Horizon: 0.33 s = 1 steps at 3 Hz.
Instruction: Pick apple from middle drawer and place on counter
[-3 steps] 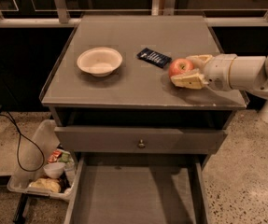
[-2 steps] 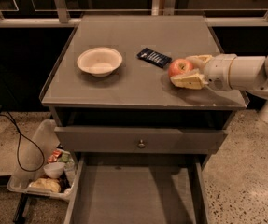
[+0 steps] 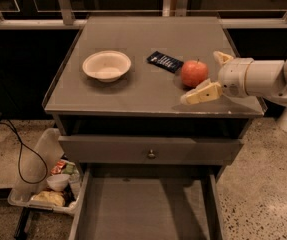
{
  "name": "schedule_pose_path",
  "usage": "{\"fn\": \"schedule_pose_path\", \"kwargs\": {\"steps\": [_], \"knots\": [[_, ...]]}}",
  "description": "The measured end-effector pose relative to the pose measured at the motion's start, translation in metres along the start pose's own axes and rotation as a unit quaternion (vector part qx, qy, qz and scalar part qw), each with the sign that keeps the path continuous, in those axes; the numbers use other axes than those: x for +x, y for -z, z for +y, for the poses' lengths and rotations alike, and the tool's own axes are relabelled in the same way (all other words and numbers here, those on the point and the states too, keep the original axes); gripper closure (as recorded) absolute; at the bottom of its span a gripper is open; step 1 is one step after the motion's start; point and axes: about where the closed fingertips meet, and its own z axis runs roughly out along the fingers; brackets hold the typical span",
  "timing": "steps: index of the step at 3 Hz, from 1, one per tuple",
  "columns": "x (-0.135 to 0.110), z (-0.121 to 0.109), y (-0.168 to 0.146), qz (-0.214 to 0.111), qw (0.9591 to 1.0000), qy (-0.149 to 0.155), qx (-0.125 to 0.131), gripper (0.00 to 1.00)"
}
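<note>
Currently logging apple (image 3: 194, 73) sitting on counter (image 3: 133, 36) near right edge, just beside dark packet (image 3: 165, 61); gripper (image 3: 201, 78) hovering just right of apple, spreading wide, holding nothing; middle drawer (image 3: 143, 209) standing open below; white bowl (image 3: 106, 65) sitting left.

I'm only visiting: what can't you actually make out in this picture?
1. Camera view, bottom edge: cuts off the near end of the middle drawer.
2. Right edge: cuts off the arm behind the gripper, which is open at the right side of the counter with the apple between its fingers; whether they touch it is unclear.
3. Dark packet: print too small to read.
4. Floor bin: contents jumbled, dim.
</note>
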Motion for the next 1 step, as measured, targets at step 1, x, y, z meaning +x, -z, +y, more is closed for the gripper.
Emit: {"fn": "schedule_pose_path", "kwargs": {"steps": [1], "knots": [[0.0,0.0,0.0,0.0,1.0,0.0,0.0,0.0]]}}
